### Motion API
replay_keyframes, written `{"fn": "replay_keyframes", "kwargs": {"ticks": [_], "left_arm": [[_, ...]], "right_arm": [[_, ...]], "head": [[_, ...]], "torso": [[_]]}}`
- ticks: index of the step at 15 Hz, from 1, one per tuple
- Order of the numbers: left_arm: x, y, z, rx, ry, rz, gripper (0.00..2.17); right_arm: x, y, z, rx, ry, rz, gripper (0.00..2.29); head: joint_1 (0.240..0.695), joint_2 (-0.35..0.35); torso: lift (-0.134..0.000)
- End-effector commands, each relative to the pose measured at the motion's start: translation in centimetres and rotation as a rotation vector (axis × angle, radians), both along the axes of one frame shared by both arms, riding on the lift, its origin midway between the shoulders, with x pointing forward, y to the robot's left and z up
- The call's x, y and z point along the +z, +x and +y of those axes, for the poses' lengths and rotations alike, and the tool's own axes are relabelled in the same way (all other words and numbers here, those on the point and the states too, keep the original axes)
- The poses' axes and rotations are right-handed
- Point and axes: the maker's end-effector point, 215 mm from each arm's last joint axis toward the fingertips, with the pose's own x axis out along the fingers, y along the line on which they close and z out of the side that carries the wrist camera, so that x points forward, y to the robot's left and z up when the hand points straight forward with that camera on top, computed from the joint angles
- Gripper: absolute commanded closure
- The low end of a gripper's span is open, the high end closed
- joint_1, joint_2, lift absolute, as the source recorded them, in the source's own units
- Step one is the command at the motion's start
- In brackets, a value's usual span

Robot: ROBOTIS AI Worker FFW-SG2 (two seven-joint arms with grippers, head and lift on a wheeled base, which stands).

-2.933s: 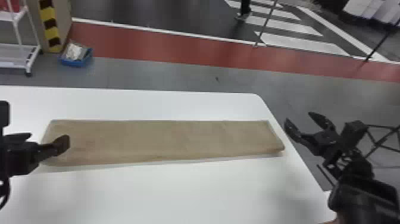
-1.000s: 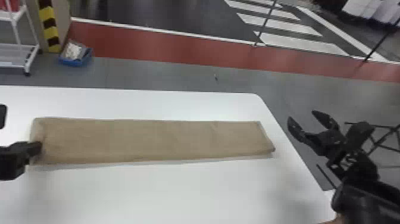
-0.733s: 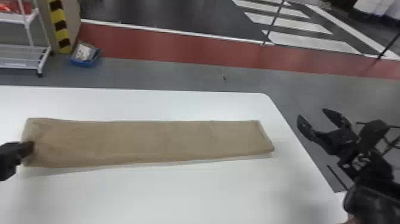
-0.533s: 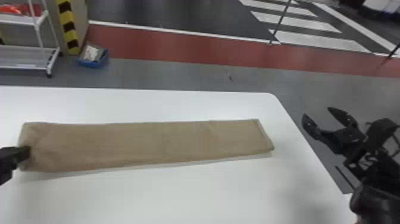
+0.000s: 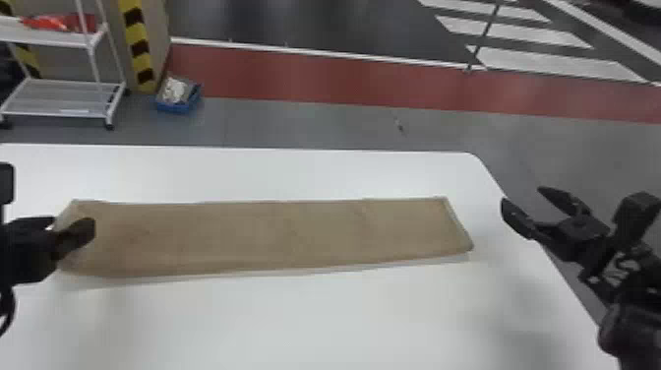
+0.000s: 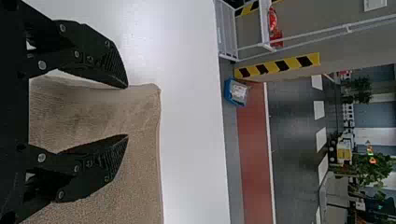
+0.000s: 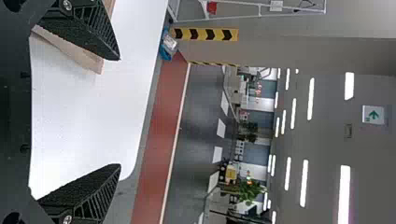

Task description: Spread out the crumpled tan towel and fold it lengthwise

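Since the towel (image 5: pixel 255 236) lay in a long strip on the tabletop (image 5: pixel 344 320), the lengthwise fold seemed nearly done; the left tool (image 5: pixel 74 224), part-open and empty at its left end, needed careful withdrawing. The right tool (image 5: pixel 522 195) hung wide open, empty.

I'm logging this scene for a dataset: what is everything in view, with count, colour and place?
Towel: one, tan, folded strip on the table
Table: one, white, foreground
Cart: one, white, beyond the table, left
Pillar: one, grey with yellow-black stripes, beside the cart
Bin: one, blue, by the pillar
Floor band: one, red, beyond the table
Floor bars: several, white, far right
Ceiling lights: several, white, overhead
Left gripper: one, black, at the towel's left end
Right gripper: one, black, by the table's right edge
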Motion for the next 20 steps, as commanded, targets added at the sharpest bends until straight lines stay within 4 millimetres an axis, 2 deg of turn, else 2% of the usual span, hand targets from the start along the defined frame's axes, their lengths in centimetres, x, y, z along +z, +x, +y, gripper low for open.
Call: {"fn": "replay_keyframes", "kwargs": {"ticks": [1,4,6,8,13,15,20], "left_arm": [[0.8,0.9,-0.1,-0.007,-0.005,-0.014,0.02],[2.4,2.3,-0.1,-0.022,-0.009,-0.041,0.03],[1.8,2.6,0.2,-0.020,-0.009,-0.012,0.03],[0.3,1.9,0.3,-0.027,-0.012,0.066,0.03],[-0.8,1.9,0.5,-0.023,-0.007,0.116,0.03],[-0.7,2.1,-0.2,-0.034,-0.001,0.113,0.03],[-1.2,2.1,-0.4,-0.035,0.005,0.121,0.03]], "right_arm": [[-1.2,0.9,1.1,0.017,0.040,0.080,0.07],[-3.7,1.7,4.0,0.074,0.127,0.213,0.07],[-5.1,2.0,5.5,0.088,0.150,0.277,0.07],[-5.7,2.1,6.4,0.105,0.171,0.323,0.07],[-6.0,1.9,5.6,0.100,0.166,0.381,0.07],[-6.0,1.6,5.6,0.106,0.171,0.381,0.07],[-5.8,1.5,5.3,0.104,0.172,0.368,0.07]], "head": [[0.695,-0.206],[0.695,-0.184],[0.695,-0.165],[0.695,-0.151],[0.695,-0.129],[0.695,-0.136],[0.695,-0.146]], "torso": [[-0.125],[-0.125],[-0.125],[-0.125],[-0.125],[-0.125],[-0.125]]}}
